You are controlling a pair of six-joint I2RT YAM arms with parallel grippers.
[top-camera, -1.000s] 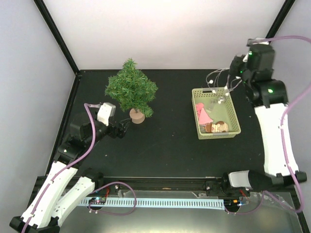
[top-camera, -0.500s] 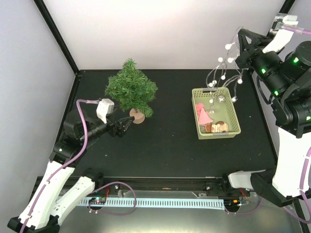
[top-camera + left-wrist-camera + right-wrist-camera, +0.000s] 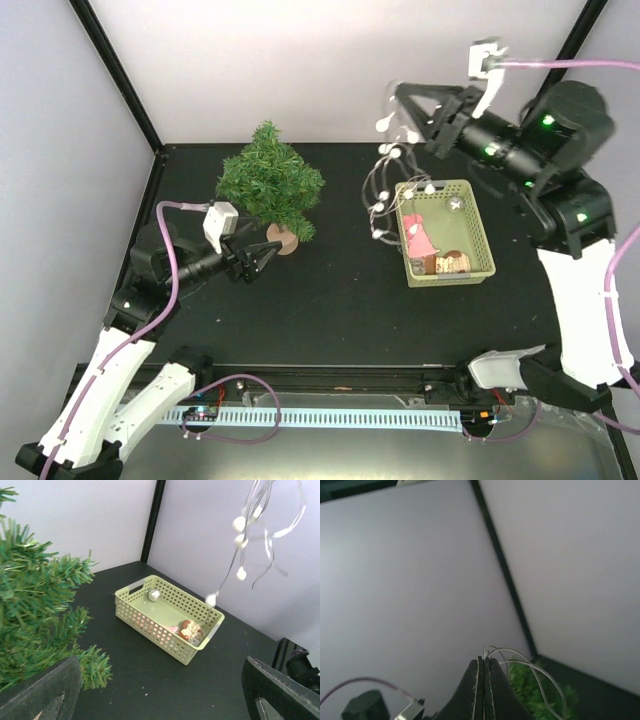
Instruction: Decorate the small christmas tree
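The small christmas tree (image 3: 270, 185) stands at the back left on its round wooden base (image 3: 283, 240); its needles fill the left of the left wrist view (image 3: 35, 625). My left gripper (image 3: 262, 257) sits raised by the tree, open, with nothing between its fingers (image 3: 45, 695). My right gripper (image 3: 405, 95) is raised high between the basket and the tree, pointing left. It is shut (image 3: 484, 677) on a thin wire string of white beads (image 3: 385, 190), which dangles in loops (image 3: 247, 535). The tree (image 3: 540, 692) shows blurred to the right of the right fingers.
A pale green lattice basket (image 3: 478, 235) stands right of centre. It holds a pink ornament (image 3: 418, 235), a brown and tan ornament (image 3: 447, 262) and a small silver ball (image 3: 456, 204). Black frame posts rise at the back corners.
The right arm has swung up and to the left, lifting the bead string from over the basket toward the tree. The left gripper has edged right toward the tree.
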